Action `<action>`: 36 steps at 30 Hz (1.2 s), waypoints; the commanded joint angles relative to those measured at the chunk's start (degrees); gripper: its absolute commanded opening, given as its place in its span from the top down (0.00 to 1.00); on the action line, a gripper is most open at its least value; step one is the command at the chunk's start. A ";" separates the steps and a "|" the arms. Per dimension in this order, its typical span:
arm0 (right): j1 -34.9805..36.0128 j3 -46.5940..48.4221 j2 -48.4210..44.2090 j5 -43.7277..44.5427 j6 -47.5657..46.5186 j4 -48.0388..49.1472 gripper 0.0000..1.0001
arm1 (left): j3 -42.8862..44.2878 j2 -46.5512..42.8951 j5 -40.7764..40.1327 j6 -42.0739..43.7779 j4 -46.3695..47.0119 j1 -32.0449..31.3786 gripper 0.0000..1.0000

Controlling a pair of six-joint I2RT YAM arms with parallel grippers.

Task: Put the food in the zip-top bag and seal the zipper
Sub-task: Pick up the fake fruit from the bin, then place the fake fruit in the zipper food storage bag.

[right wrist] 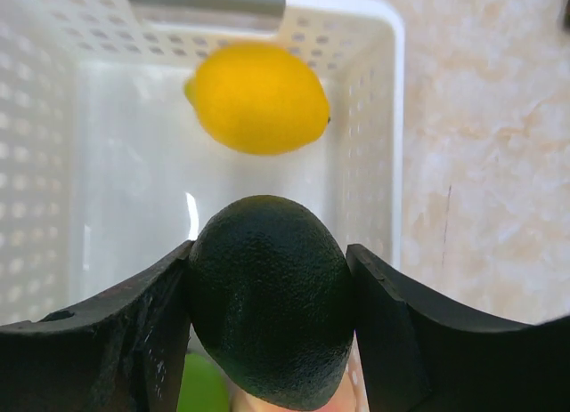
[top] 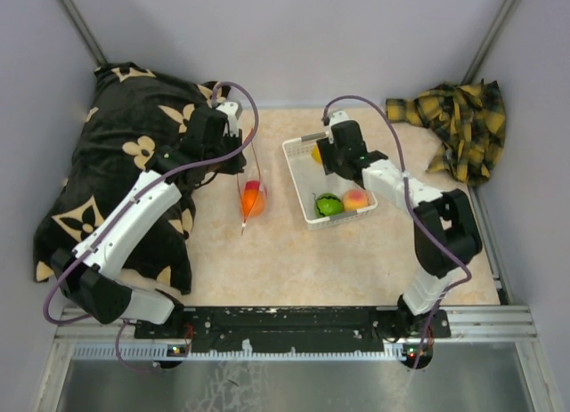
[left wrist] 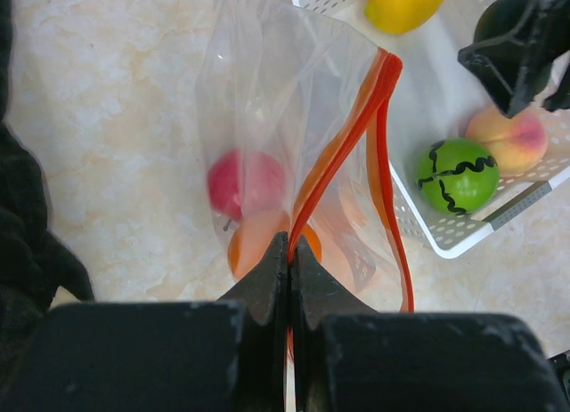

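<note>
The clear zip-top bag (top: 252,194) hangs open with a red apple (left wrist: 245,182) and an orange (left wrist: 258,243) inside. My left gripper (left wrist: 291,252) is shut on its red-orange zipper (left wrist: 352,132) and holds the bag up. My right gripper (right wrist: 272,319) is shut on the dark green avocado (right wrist: 272,310) above the white basket (top: 298,176). The yellow lemon (right wrist: 258,96) lies in the basket's far end. The toy watermelon (left wrist: 457,174) and the peach (left wrist: 509,138) lie at its near end. The right gripper also shows in the top view (top: 337,154).
A black cloth with a tan flower print (top: 107,163) covers the table's left side under the left arm. A yellow plaid cloth (top: 459,123) lies at the back right. Beige tabletop (top: 338,261) lies between the bag, the basket and the arm bases.
</note>
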 commanded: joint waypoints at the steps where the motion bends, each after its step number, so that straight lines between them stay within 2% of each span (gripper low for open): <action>1: 1.80 -2.31 -10.00 -3.53 2.37 5.69 0.61 | 0.87 -0.88 1.10 0.09 0.43 0.00 1.00; 15: 7.97 -13.00 -27.22 -14.45 15.08 18.64 0.64 | 0.58 -0.21 1.24 -1.25 0.50 -0.08 1.00; 22: 9.96 -18.67 -31.54 -22.15 25.64 28.84 0.64 | -0.26 -0.04 1.72 -1.99 0.89 -0.05 1.00; 28: 14.92 -23.33 -30.99 -24.77 33.92 42.16 0.65 | -0.56 -0.22 2.49 -2.14 1.37 -0.02 1.00; 36: 22.17 -24.09 -24.11 -24.80 40.93 61.80 0.65 | -0.96 -0.46 3.16 -2.19 1.66 -0.02 1.00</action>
